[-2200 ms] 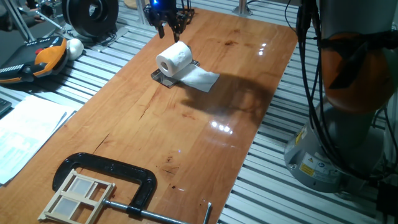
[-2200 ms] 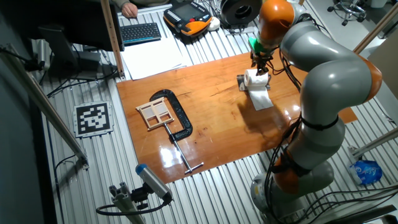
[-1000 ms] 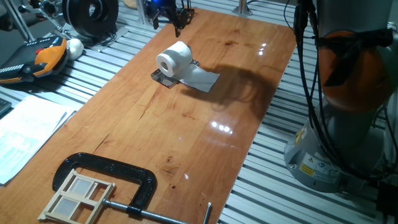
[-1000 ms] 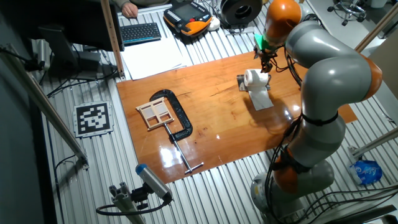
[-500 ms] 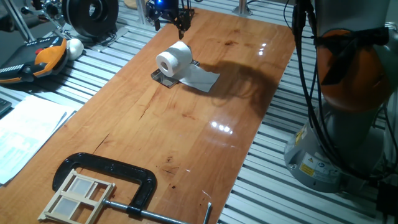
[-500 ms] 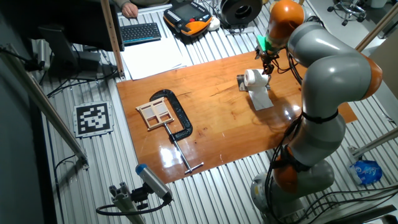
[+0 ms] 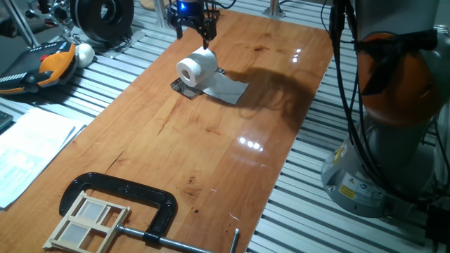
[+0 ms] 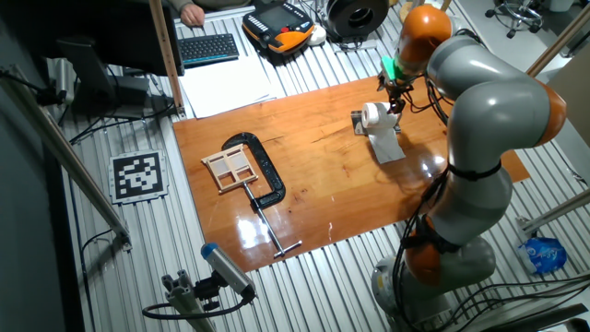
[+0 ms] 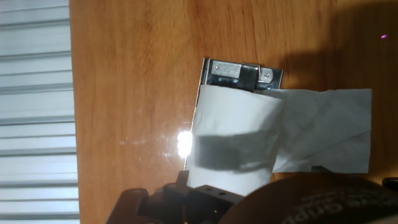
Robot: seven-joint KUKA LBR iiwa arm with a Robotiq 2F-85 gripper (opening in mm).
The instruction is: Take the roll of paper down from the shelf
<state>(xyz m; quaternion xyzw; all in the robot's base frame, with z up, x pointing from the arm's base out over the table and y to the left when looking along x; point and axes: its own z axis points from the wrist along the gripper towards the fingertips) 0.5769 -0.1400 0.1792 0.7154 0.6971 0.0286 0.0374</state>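
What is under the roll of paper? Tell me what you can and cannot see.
The roll of paper lies on the shelf, a dark plate with shiny metal edges. Only the plate's end and one edge show; the rest is covered by the roll and its trailing sheet.

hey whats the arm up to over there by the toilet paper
The arm's gripper hangs just above the roll of paper, at the far end of the wooden table. The roll lies on its side on the shelf, with a loose sheet trailing onto the wood. Nothing is grasped yet, and the fingers are open. The C-clamp at the near end is untouched.
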